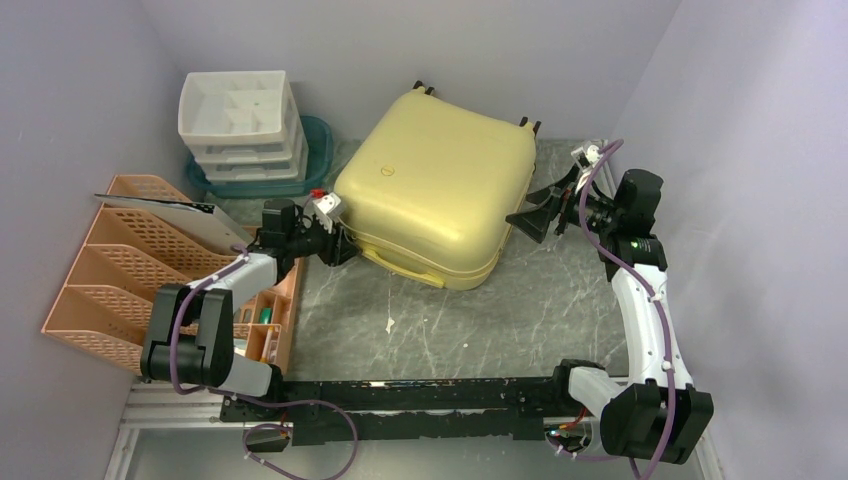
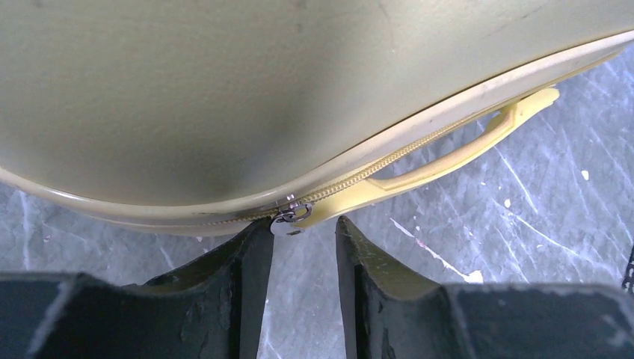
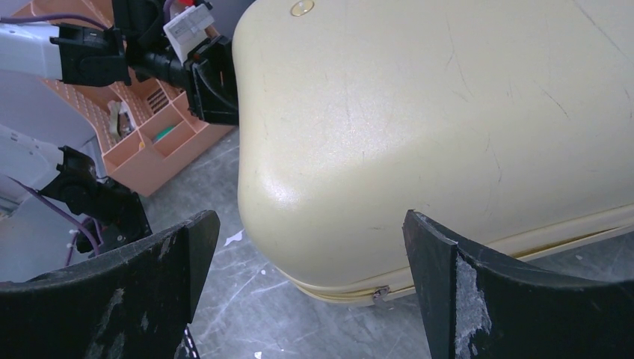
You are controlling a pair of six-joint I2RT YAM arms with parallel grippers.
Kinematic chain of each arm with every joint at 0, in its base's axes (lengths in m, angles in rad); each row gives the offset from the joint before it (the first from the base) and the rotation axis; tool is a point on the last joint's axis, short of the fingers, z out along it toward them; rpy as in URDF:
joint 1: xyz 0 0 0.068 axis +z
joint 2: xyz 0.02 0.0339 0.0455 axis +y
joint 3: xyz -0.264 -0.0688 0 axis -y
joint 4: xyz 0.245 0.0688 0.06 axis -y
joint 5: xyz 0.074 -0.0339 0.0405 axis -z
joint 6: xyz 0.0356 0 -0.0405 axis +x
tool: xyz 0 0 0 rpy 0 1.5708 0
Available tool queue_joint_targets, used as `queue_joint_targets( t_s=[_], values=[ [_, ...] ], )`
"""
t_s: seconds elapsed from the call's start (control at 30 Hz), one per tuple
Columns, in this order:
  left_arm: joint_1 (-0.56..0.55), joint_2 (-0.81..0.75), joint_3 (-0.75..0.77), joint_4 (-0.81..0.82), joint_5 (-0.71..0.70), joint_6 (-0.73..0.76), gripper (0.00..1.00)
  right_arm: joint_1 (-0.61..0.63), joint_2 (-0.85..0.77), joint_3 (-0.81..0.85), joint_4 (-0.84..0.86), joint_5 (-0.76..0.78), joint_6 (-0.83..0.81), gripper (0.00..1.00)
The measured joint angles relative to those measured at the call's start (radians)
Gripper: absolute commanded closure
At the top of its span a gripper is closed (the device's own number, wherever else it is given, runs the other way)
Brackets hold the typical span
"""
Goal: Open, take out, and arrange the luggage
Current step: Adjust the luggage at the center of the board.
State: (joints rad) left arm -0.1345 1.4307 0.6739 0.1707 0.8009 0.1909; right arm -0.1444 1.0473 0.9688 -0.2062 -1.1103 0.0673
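Top view: the luggage (image 1: 435, 200) lies flat and closed on the counter (image 1: 540, 300), toward the far middle, wheels at the far edge. The left end effector (image 1: 340, 245) is at its near-left corner; the right end effector (image 1: 530, 215) stands just beside its right side, not touching. Left wrist view: the left jaws are partly apart and clamp nothing. The zip pull (image 2: 290, 215) sits just ahead of the gap, close to the left finger. The zip looks fully run shut, and the handle (image 2: 463, 149) lies along the seam beyond it. Right wrist view: the right jaws are spread wide and empty, facing a rounded corner. A second pull (image 3: 380, 293) shows low on the seam. Assessment: the shell appears rigid, smooth and probably slippery (weight cannot be judged). It is too broad to pinch, so the zip pull, then the handle or lid edge, are the likely holds.
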Motion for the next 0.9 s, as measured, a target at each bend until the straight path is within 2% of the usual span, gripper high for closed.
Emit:
queue_joint_targets(
  t_s=[0.17, 0.33, 0.43, 0.67, 0.9],
  values=[
    [0.02, 0.002, 0.0, 0.028, 0.05, -0.029, 0.72, 0.0, 0.0, -0.006, 0.006, 0.0, 0.0, 0.0],
    [0.027, 0.013, 0.0, 0.051, 0.074, -0.04, 0.77, 0.0, 0.0, -0.011, 0.008, 0.0, -0.001, 0.0],
    [0.028, 0.015, 0.0, 0.054, 0.073, -0.046, 0.77, 0.0, 0.0, -0.012, 0.009, 0.0, -0.001, 0.0],
    [0.038, 0.016, 0.0, 0.05, 0.076, -0.056, 0.67, 0.0, 0.0, -0.013, 0.013, 0.0, -0.004, 0.0],
    [0.111, 0.04, 0.002, 0.082, 0.09, -0.09, 0.61, 0.0, 0.0, -0.015, 0.014, -0.003, -0.005, 0.0]
  ],
)
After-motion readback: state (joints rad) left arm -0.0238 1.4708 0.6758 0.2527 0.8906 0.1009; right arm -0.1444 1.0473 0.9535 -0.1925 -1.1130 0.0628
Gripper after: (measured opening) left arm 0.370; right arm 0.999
